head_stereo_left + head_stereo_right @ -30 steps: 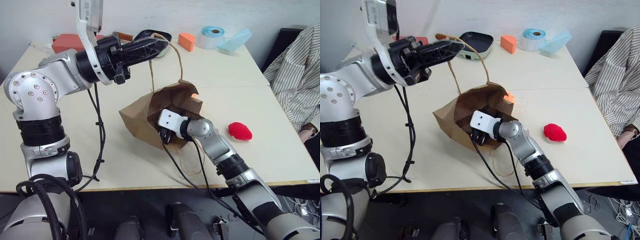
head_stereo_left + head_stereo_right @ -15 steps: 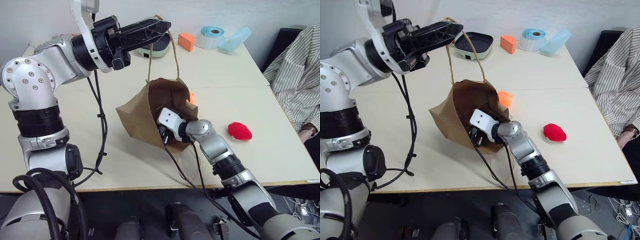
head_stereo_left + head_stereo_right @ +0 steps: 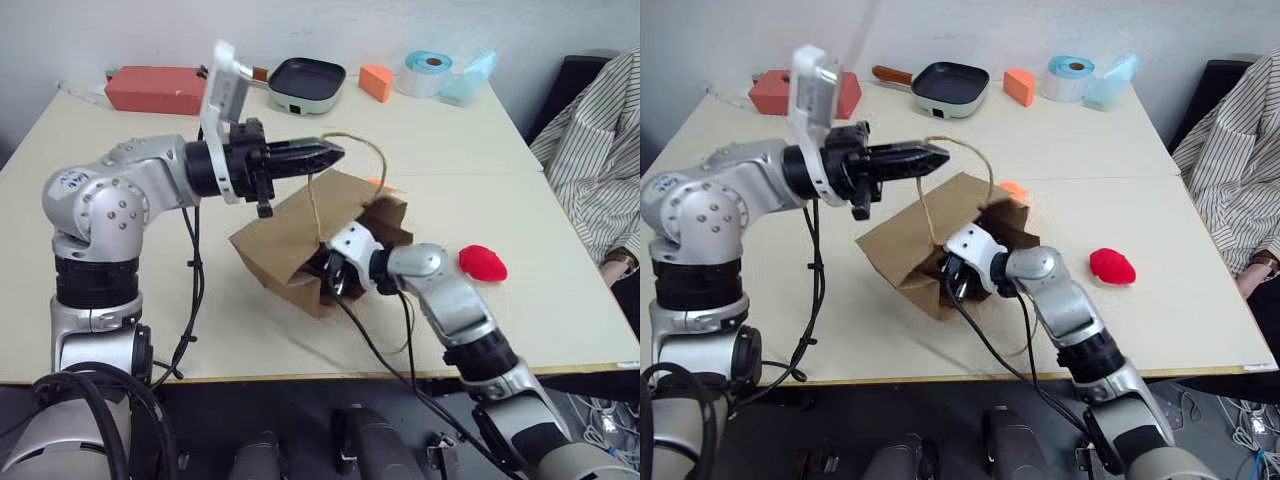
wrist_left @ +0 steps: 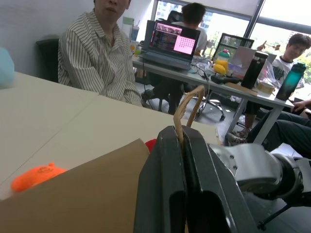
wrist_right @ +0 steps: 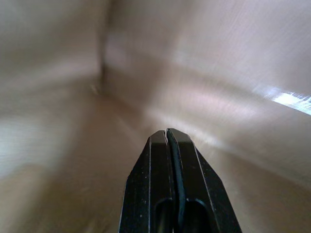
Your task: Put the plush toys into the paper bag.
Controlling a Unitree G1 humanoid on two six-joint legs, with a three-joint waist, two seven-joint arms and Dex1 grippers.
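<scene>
Left wrist view: left gripper (image 4: 182, 141) clamped on paper bag (image 3: 285, 245) handle (image 4: 187, 104), right gripper (image 5: 167, 138) closed empty inside.

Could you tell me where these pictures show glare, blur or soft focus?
Right wrist view: the paper bag's inner wall looks soft and smeared, with a bright glare streak at one edge. Left wrist view: the left claw on the handle is blurred up close, the windows behind wash out. Eye views: evenly lit, soft shadows under the bag.

the paper bag (image 3: 290, 245) hides the right gripper's (image 5: 167, 141) tips and most of the orange plush toy (image 4: 36, 176).
</scene>
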